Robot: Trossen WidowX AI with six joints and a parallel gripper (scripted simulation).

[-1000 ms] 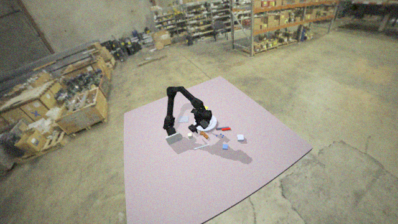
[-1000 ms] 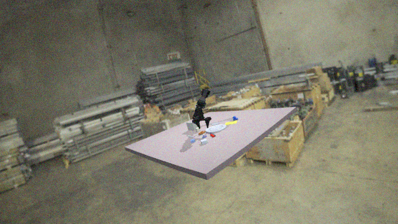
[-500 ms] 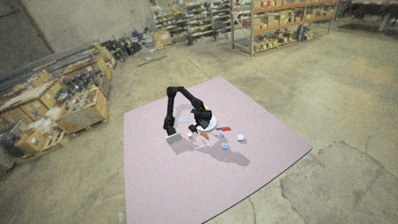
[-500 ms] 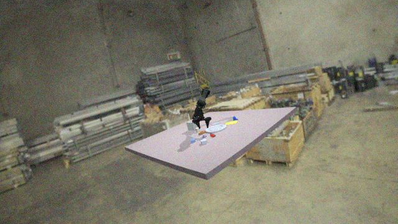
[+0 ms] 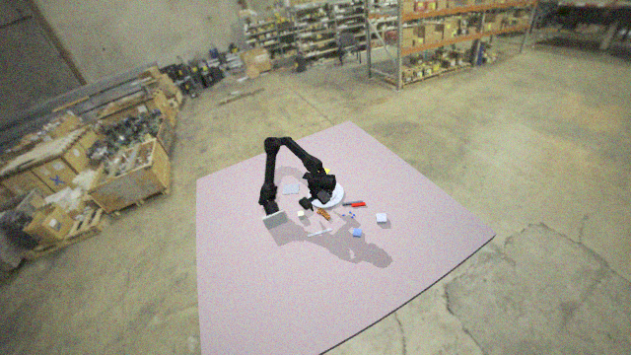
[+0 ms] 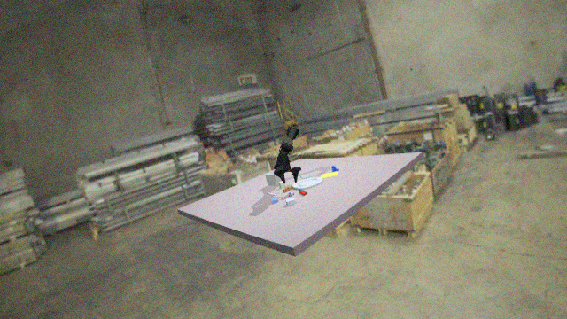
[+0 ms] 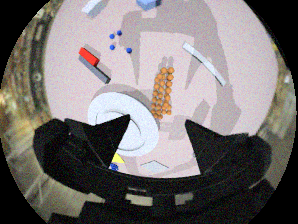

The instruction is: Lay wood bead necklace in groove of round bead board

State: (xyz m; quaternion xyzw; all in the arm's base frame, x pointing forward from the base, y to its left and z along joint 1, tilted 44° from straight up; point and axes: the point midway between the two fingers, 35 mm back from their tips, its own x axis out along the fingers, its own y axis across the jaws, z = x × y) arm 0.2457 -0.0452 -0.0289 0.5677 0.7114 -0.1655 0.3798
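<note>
Just beside the board point(image 5: 339, 198) point(image 6: 307, 182) point(image 7: 97, 111), the necklace point(image 5: 323, 214) point(image 6: 288, 189) point(image 7: 162, 92) lies bunched outside the groove, the empty gripper point(image 5: 315, 200) point(image 6: 291, 177) point(image 7: 158, 119) spread wide above, so lifting and laying in seemingly both remain.

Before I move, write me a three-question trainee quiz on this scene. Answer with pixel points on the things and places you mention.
1. True or false: the necklace point(image 5: 323, 214) point(image 6: 287, 189) point(image 7: 162, 93) already lies in the groove of the board point(image 5: 337, 199) point(image 6: 307, 182) point(image 7: 102, 106).
2. Which colour are the small loose beads point(image 5: 349, 215) point(image 6: 291, 195) point(image 7: 119, 33) near the red-and-grey thing point(image 5: 358, 204) point(image 6: 303, 193) point(image 7: 89, 56)? a) green b) blue c) pink
3. Fill in: the gripper point(image 5: 315, 200) point(image 6: 291, 178) point(image 7: 158, 119) is ____, with nothing between its fingers.

Key: 1 false; 2 b; 3 open
</note>
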